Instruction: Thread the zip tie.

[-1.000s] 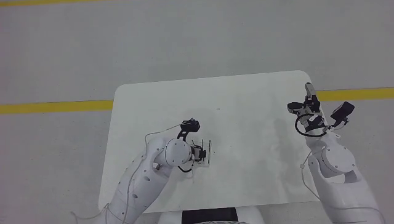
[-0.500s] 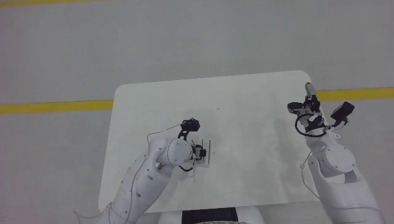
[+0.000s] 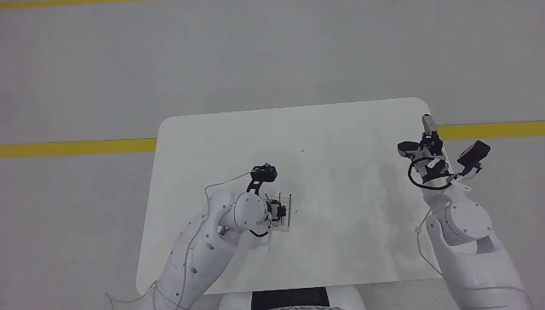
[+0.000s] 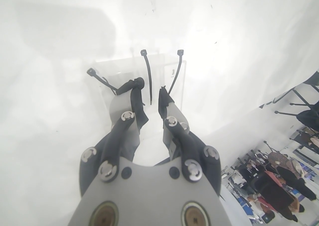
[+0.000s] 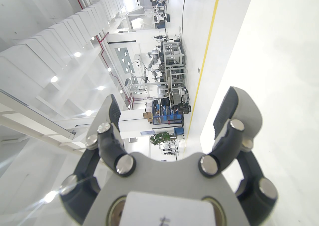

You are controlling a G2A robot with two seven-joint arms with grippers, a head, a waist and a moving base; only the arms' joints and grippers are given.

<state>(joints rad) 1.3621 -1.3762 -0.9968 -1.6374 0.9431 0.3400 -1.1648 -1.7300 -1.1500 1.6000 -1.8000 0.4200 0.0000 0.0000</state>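
Note:
Three black zip ties stand in a small clear holder [image 4: 174, 67] on the white table [image 3: 341, 140]. The middle zip tie [image 4: 147, 72] hangs with its tail between the fingertips of my left gripper [image 4: 151, 87], which is open with a narrow gap. The left zip tie [image 4: 98, 78] leans outward, partly behind one finger [image 4: 135, 102]. The right zip tie [image 4: 177, 70] rises just beyond the other finger. From above, the left gripper [image 3: 277, 211] sits at the holder [image 3: 286, 212]. My right gripper [image 5: 172, 98] is open, holds nothing, and is raised at the table's right edge [image 3: 427, 131].
The table is bare apart from the holder, with a few small dark specks [image 4: 152, 9]. Yellow floor lines [image 3: 77, 147] run past the table. Workshop equipment and people stand far off in the room.
The left arm's elbow has shifted slightly while its gripper stays at the holder. The right arm has not moved.

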